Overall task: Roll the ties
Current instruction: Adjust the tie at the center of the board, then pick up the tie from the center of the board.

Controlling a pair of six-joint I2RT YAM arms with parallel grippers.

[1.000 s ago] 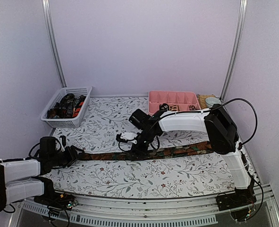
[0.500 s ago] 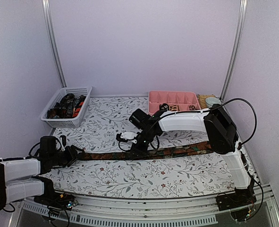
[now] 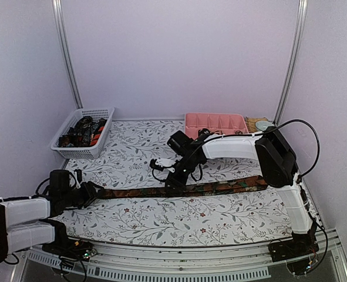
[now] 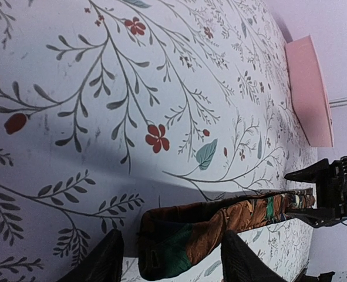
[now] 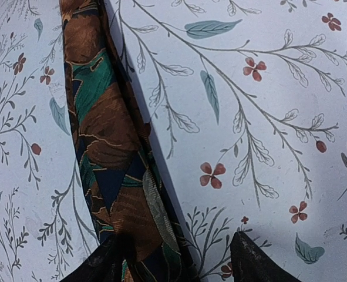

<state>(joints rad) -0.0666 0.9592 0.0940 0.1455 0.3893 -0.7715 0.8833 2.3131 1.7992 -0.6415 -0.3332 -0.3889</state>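
We are holding the left claw (image 4: 170, 249) and right claw (image 5: 173, 255) half-wide astride the tie (image 3: 208, 189), seemingly stretching it flat on the desk (image 3: 161, 223).

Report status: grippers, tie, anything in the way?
Left gripper open, astride one end of the long brown-and-green patterned fabric necktie. Right gripper open, straddling its middle. Necktie flat, unrolled. Nothing lying across it.

Soft, even light falls from above, and the walls (image 3: 179, 59) look lilac. The right arm (image 3: 232, 147) gives only a faint shadow on the table (image 3: 161, 217). In the right wrist view the tie (image 5: 103, 135) throws a darker shadow along one side, and the fingers (image 5: 252, 261) at the bottom edge are black and blurred.
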